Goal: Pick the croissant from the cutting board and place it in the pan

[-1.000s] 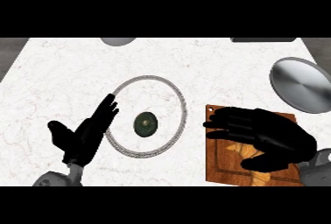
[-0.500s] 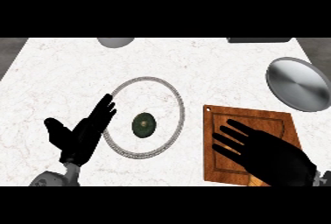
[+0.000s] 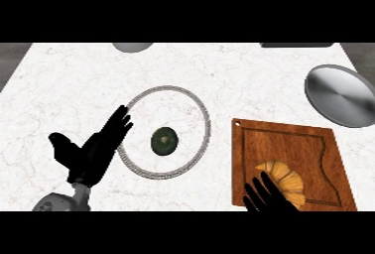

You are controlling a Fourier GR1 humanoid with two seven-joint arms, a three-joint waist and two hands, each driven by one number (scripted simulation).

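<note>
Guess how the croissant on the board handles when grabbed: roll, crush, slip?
Croissant lies flat, a ridged crescent, so it likely won't roll. Probably light and crushable. The cutting board looks smooth, so a push from the right hand may slide it.

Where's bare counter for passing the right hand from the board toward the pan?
Bare counter lies between the cutting board and the pan, and across the far middle beyond the round plate. Crowded: the board's near end, right hand at the croissant.
</note>
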